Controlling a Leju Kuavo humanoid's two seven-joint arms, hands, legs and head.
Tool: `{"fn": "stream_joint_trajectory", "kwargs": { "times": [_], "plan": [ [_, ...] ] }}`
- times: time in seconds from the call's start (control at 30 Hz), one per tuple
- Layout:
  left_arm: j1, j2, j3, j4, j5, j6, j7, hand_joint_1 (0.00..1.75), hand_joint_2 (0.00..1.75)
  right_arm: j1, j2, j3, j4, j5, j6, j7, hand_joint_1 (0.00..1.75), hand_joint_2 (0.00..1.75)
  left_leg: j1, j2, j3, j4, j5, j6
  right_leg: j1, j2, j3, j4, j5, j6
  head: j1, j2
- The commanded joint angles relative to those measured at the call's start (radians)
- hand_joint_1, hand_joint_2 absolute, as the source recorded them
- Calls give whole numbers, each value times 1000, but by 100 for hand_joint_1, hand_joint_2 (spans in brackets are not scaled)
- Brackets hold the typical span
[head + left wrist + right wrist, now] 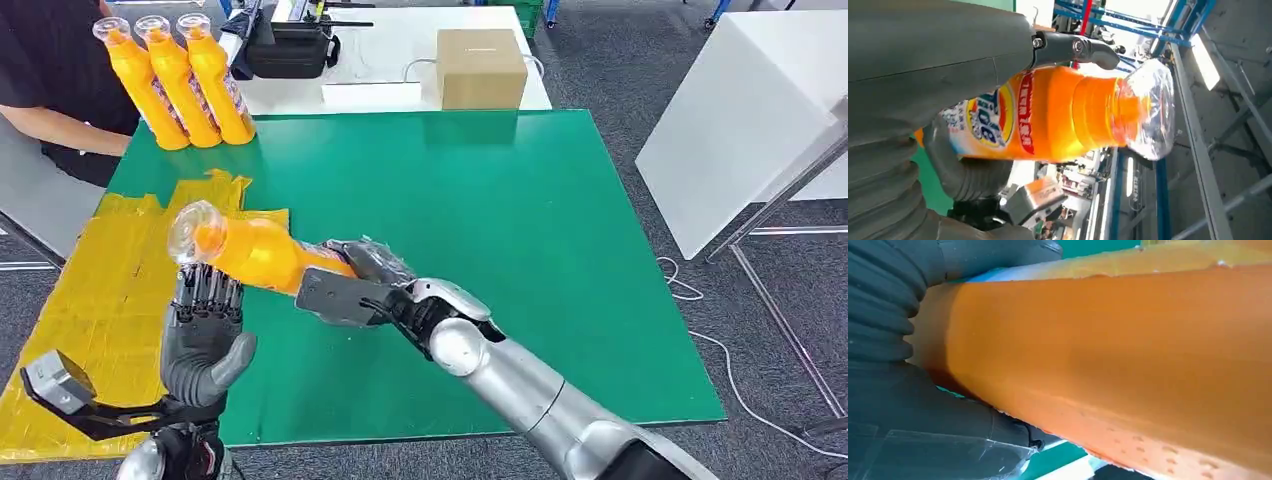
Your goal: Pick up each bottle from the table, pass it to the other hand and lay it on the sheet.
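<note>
My right hand [365, 285] grips an orange bottle [250, 255] by its labelled lower body and holds it nearly level above the green table top [480, 220], with the clear cap pointing left over the edge of the yellow sheet [90, 300]. My left hand [205, 340] stands upright just under the bottle's neck end, its fingers [208, 290] spread at the bottle's underside and the thumb held away. In the left wrist view the bottle [1063, 120] lies across between a dark finger [1073, 47] and the thick thumb [968, 172], unclasped. The right wrist view shows the bottle [1123, 365] against my right hand [893, 390].
Three more orange bottles [175, 85] stand upright at the table's far left corner, beside a seated person's arm [60, 125]. Behind the green top a white table carries a cardboard box [481, 66] and a black device [290, 45]. A white panel [740, 120] stands at the right.
</note>
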State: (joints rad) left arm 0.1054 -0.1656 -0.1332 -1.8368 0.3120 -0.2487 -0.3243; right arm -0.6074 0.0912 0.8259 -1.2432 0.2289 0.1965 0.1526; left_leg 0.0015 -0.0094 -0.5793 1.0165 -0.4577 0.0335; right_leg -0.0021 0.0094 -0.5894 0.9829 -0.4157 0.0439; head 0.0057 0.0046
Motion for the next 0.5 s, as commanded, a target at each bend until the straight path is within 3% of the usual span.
{"fn": "stream_joint_trajectory", "kwargs": {
  "times": [0.03,0.5],
  "plan": [
    [-11,3,36,51,9,-1,-6,0,175,-36,-34,141,-39,0,1,-12,175,175,0,1,3,-1,-1,-1,0,0,3,-1,-1,0,0,0],
    [-14,7,42,64,3,8,-11,0,175,-45,-16,244,-30,1,22,-15,175,175,0,1,5,-1,-1,-2,0,0,4,-1,-1,-1,0,0]
  ]
}}
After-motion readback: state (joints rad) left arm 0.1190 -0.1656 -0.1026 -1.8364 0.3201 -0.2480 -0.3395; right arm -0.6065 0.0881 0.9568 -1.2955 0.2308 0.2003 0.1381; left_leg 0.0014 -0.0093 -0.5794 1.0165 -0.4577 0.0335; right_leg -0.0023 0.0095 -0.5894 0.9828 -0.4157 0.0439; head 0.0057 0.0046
